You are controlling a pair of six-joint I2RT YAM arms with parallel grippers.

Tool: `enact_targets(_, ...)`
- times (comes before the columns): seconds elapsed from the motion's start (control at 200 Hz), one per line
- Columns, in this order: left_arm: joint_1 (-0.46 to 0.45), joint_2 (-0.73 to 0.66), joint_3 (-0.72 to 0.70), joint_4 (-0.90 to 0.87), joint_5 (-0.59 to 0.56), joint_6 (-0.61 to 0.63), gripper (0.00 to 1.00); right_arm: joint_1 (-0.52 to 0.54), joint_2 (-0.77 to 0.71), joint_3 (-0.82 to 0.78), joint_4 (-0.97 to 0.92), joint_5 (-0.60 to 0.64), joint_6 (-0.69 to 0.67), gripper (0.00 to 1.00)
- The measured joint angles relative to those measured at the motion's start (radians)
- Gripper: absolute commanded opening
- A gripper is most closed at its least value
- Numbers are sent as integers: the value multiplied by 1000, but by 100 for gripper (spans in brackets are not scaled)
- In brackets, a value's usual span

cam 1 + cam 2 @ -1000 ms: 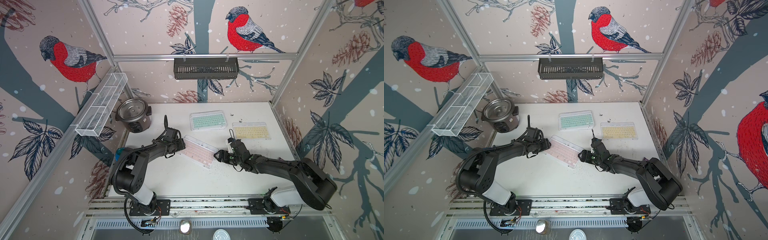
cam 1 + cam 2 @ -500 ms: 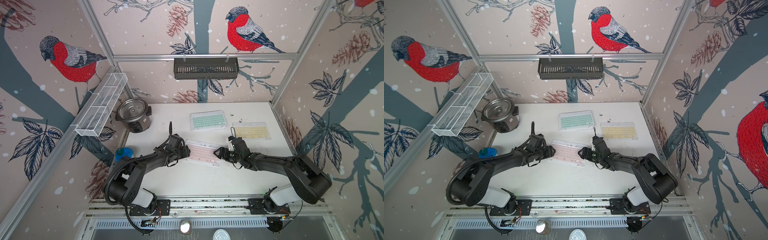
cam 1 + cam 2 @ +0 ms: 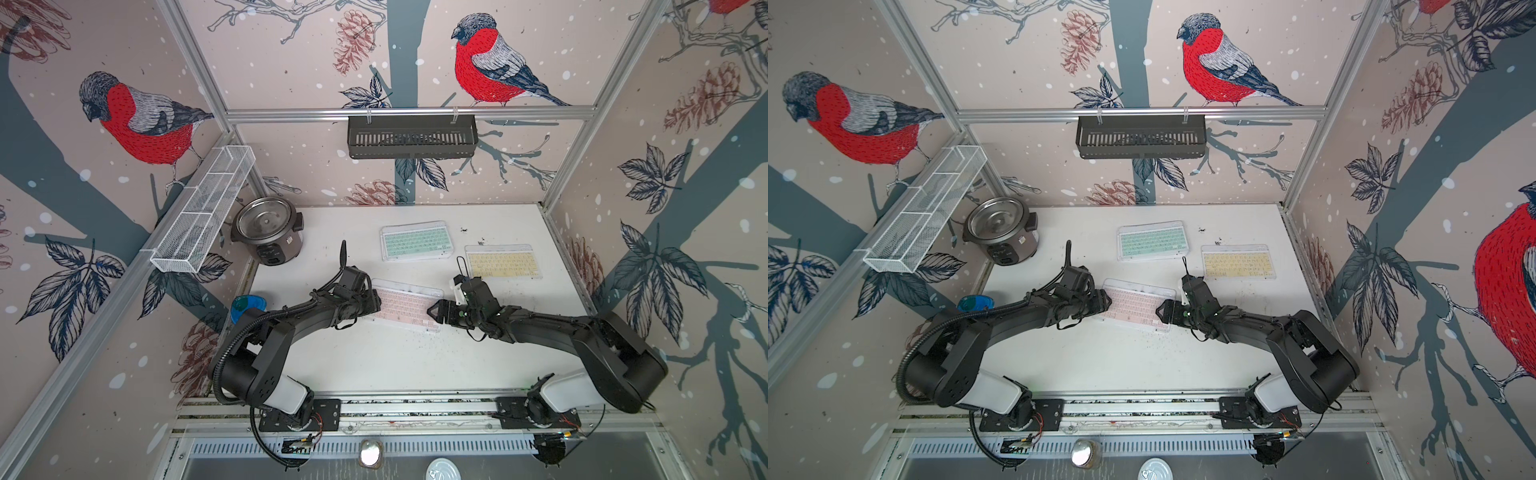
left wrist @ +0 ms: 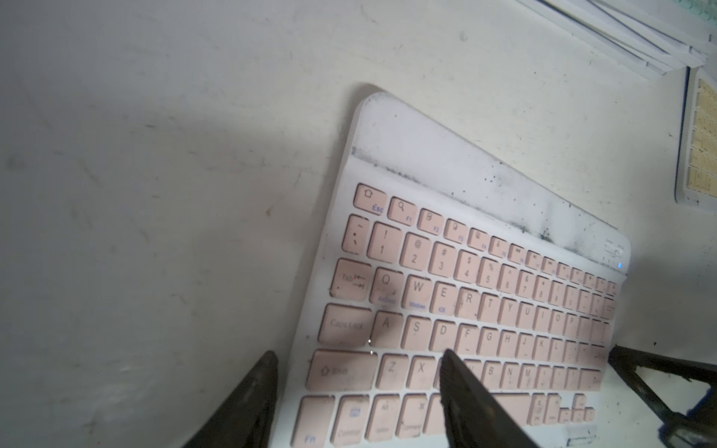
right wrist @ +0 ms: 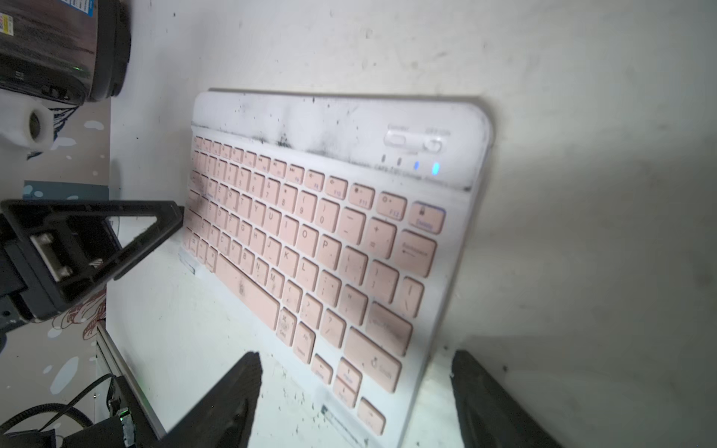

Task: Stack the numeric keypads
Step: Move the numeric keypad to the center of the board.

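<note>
1. Pink plastic keys in a clear-white frame mark the pink keypad (image 3: pixel 405 309), a thin, flat rectangle. It lies flat on the white table (image 3: pixel 374 365), directly between your two claws, with one short end toward each.
2. Your left claw (image 3: pixel 376 300) has its fingers apart and clamps nothing. One finger (image 4: pixel 465 395) is over the lower key rows and the other (image 4: pixel 256 399) is over bare table beside the short end. Whether the first one presses the keys, I cannot tell.
3. Your right claw (image 3: pixel 432 311) stands wide apart. The opposite short end sits just in front of it, between its fingers, and I see no contact.
4. I expect the pink keypad to be light and stiff. Its smooth frame will probably slip, the keys will give under pressure, and there is no gap beneath it.
5. Take hold at the short ends or on the plain strip above the keys. On the right claw's side, keep off the slider switch (image 5: pixel 413 141) and the lit blue lamps (image 5: pixel 435 168).
6. A mint-green keypad (image 3: pixel 417 241) of the same shape lies beyond the left claw's tip, toward the back wall. Layered white edges (image 4: pixel 628 35) suggest that it tops a pile. A pale-yellow keypad (image 3: pixel 503 262) lies near the right claw, on its back-wall side.
</note>
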Motion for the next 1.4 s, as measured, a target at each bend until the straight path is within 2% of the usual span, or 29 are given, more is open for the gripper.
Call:
enact_targets(0.265, -5, 16, 14, 3, -6, 41, 66, 31, 30, 5, 51, 19, 27, 79)
enact_targets(0.55, -43, 2, -47, 93, -53, 63, 66, 43, 52, 9, 99, 41, 70, 79)
enact_targets(0.906, -84, -14, -102, 189, -87, 35, 66, -12, 10, -45, 141, -71, 149, 78)
enact_targets(1.401, -90, -25, -129, 234, -90, 11, 66, -38, -86, -112, 185, -147, 224, 77)
